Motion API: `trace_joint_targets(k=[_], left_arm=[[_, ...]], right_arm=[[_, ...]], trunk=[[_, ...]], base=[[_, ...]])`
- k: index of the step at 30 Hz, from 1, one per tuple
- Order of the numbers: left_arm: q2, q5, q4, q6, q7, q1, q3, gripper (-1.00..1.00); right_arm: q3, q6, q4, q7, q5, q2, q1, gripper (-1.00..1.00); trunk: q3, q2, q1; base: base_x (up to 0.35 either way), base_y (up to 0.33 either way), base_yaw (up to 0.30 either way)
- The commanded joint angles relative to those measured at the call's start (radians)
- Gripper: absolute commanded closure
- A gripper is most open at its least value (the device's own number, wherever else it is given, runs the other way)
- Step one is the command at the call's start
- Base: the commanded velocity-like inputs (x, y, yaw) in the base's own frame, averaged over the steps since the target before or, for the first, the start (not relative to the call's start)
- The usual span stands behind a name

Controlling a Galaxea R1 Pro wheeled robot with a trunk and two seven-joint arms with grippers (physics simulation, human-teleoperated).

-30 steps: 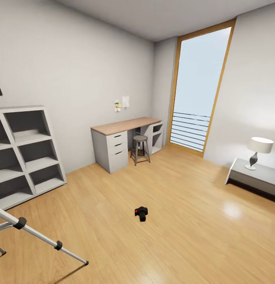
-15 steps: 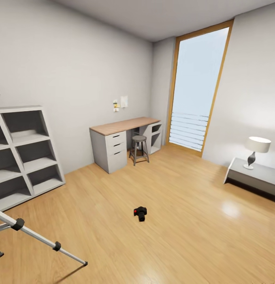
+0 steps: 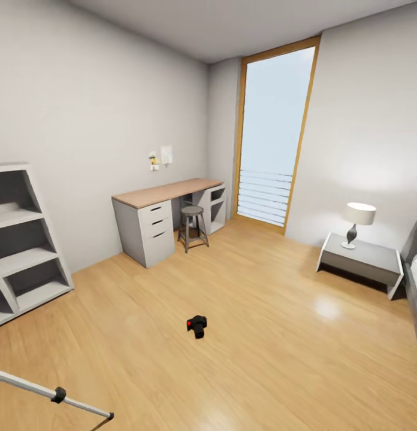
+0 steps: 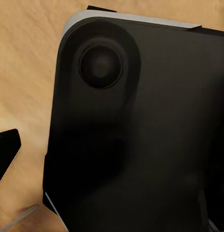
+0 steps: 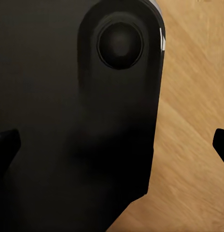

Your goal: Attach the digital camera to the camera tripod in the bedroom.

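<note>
Lying on floor: digital camera (image 3: 197, 325), lens toward viewer-right | end effectors' state: cannot tell

The head camera swings right, so the whole room slides left in its view. The white shelf (image 3: 23, 239) and the camera tripod (image 3: 53, 395) are now cut more at the left edge, only one tripod leg showing. A dark bed edge (image 3: 415, 281) comes in at right.

Black robot body panel (image 4: 141, 135) close up; wood floor (image 4: 25, 63) behind.
</note>
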Motion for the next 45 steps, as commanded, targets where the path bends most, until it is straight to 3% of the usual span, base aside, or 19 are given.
trace_joint_targets(k=[1, 19, 45], left_arm=[[0.0, 0.006, -0.001, 0.0, 0.0, 0.0, 0.004, -1.0], [0.0, 0.009, -0.001, 0.008, 0.005, 0.0, 0.001, -1.0], [0.0, 0.009, -0.001, 0.008, 0.008, 0.0, 0.001, -1.0]], right_arm=[[-0.001, -0.002, 0.0, 0.0, 0.005, 0.0, 0.0, -1.0], [0.0, -0.003, 0.0, 0.0, 0.007, -0.003, 0.0, -1.0], [0.001, -0.004, 0.0, 0.0, 0.007, -0.003, 0.0, -1.0]], trunk=[[-0.001, 0.0, 0.0], [-0.001, 0.0, 0.0], [-0.001, 0.0, 0.0]], base=[[0.271, 0.0, -0.1], [0.309, -0.012, -0.014], [0.316, -0.105, 0.0]])
